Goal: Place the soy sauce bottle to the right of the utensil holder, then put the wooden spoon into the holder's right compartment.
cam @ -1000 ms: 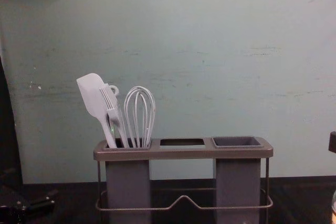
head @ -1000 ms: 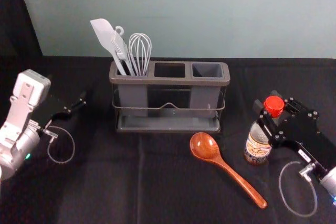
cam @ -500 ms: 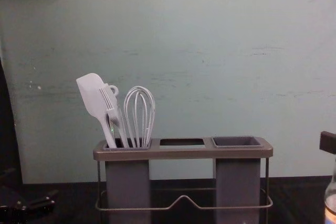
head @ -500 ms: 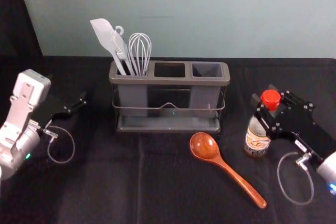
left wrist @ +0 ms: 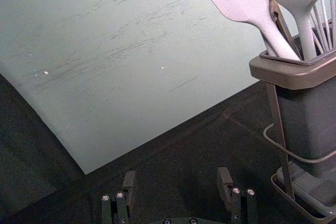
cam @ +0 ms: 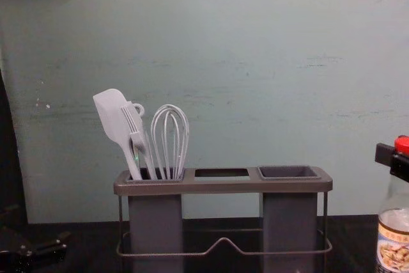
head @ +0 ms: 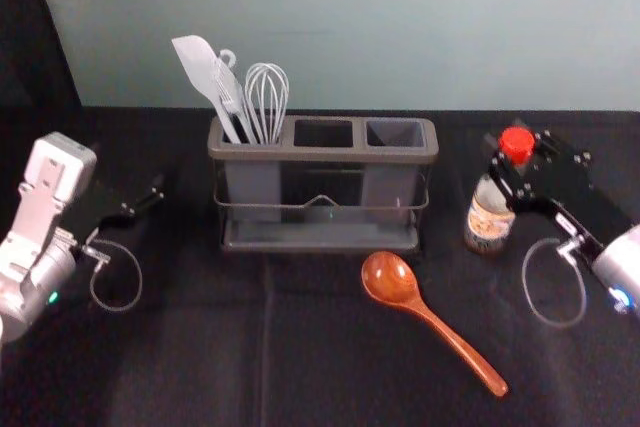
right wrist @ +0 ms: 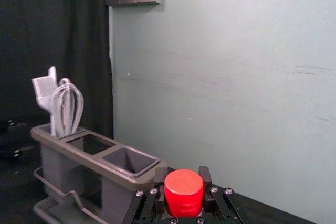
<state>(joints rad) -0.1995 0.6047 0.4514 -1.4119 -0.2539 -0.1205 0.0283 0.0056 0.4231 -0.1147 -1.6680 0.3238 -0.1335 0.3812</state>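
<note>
Soy sauce bottle (head: 490, 197), label (cam: 393, 247) illegible, tight in right end effector (head: 513, 155); open left end effector (head: 143, 199) left of holder (head: 322, 155).

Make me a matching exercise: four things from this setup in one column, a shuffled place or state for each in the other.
1. Soy sauce bottle
2. Wooden spoon
3. Whisk
4. Left gripper

A. In the left compartment of the holder
B. Held by the right gripper
C. Open, left of the holder
D. Lying in front of the holder

Pairs: 1-B, 2-D, 3-A, 4-C
</note>
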